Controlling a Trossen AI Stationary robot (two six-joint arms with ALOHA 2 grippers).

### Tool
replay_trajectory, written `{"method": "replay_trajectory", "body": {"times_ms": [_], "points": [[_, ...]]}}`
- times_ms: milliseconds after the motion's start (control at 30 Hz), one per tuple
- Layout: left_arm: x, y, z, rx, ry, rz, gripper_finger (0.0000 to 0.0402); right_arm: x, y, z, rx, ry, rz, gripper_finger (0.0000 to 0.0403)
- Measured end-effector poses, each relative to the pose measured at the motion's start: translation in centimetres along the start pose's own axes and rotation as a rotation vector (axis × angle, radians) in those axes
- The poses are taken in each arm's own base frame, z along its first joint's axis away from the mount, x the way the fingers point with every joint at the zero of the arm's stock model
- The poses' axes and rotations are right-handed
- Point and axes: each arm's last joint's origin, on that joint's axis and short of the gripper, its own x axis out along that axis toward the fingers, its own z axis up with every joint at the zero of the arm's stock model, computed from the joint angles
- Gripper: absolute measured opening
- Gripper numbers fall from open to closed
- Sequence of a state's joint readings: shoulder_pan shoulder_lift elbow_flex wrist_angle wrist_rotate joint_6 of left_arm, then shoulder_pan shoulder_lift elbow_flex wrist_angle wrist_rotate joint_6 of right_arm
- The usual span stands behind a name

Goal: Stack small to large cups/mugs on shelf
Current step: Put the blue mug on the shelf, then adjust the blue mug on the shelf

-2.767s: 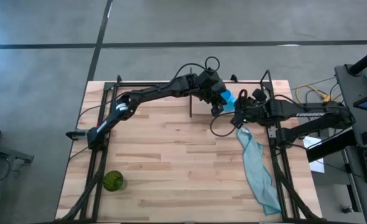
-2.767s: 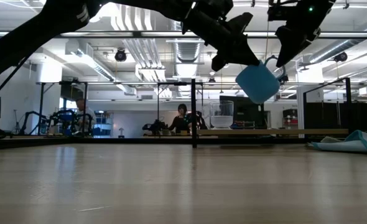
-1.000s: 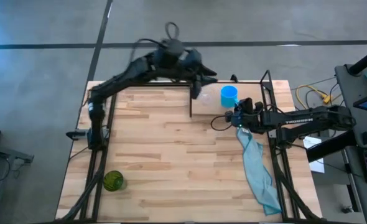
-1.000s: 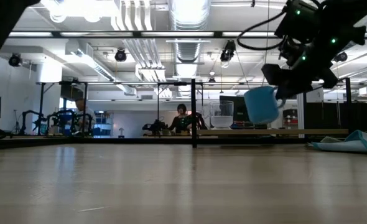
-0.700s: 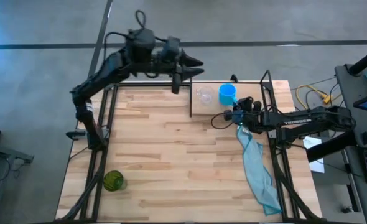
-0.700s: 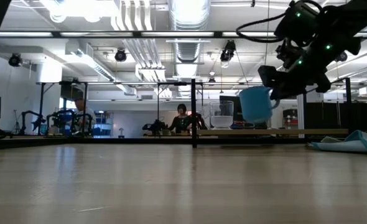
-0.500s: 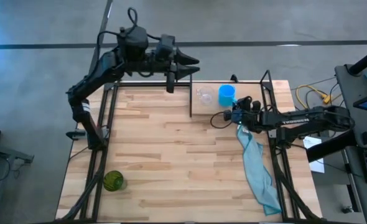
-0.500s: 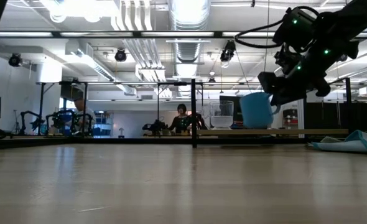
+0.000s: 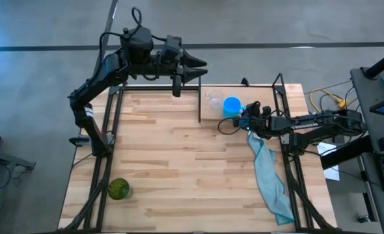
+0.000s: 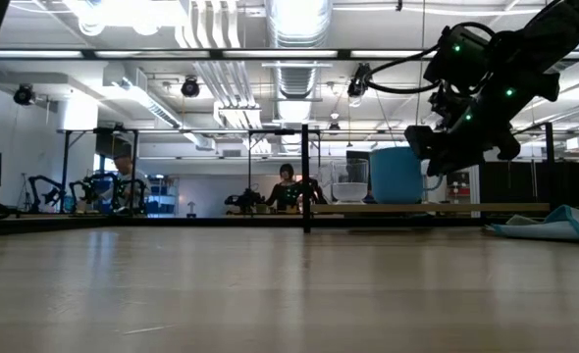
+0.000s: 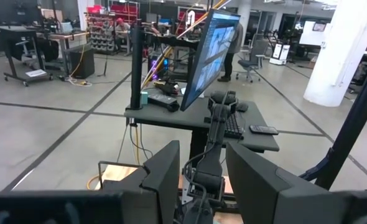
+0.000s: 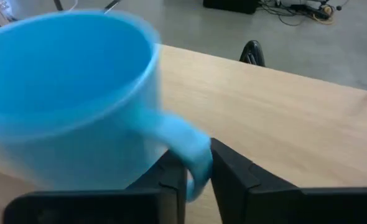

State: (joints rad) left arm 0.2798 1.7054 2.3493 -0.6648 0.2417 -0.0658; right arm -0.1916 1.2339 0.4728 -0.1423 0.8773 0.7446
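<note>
The bright blue mug [image 9: 232, 105] stands upright over the shelf [image 9: 254, 91], close beside the small clear cup [image 9: 213, 99], which stands on the shelf board [image 10: 466, 208]. My right gripper [image 9: 244, 119] is letting go of the mug; in the low view the blue mug [image 10: 397, 175] has its base at about board level, next to the clear cup [image 10: 348, 181]. The dark green cup [image 9: 118, 188] stands on the tabletop near its near left corner. My left gripper [image 9: 195, 65] is open, raised beyond the table's far edge, and touches nothing. My right gripper is opening around the blue mug's handle [image 12: 188, 152], still between its two fingers [image 12: 233, 175], coming level from the table's right side. The mug is upright, mouth up. Whether its base rests on the shelf board I cannot tell.
A teal cloth [image 9: 270, 175] lies along the table's right side, just near of the right gripper. The shelf's thin black frame posts [image 9: 199, 104] rise around the cups. Bare butcher-block tabletop [image 9: 179, 162] spans the middle. People stand in the room behind [image 10: 288, 186].
My left arm has swung up and back, toward the far left, away from the shelf. My right gripper has carried the blue mug a little down and toward the clear cup; the mug has turned from tilted to upright.
</note>
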Motion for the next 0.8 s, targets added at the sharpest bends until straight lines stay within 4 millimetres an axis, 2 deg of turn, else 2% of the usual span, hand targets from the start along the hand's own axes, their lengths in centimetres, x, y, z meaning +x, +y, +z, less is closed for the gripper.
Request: {"method": "replay_trajectory", "body": {"times_ms": [133, 267, 800], "points": [[0.0, 0.0, 0.0, 0.0, -0.001, 0.0, 0.0118, 0.0, 0.0, 0.0, 0.013, 0.0, -0.001, 0.0093], [0.0, 0.0, 0.0, -0.001, 0.001, 0.0, 0.0118, 0.0, 0.0, 0.0, 0.014, -0.001, -0.001, 0.0102], [-0.2, 0.0, -0.2, -0.008, 0.03, 0.002, 0.0118, 1.5, -1.3, 0.9, 0.069, -0.008, -0.101, 0.0073]]}}
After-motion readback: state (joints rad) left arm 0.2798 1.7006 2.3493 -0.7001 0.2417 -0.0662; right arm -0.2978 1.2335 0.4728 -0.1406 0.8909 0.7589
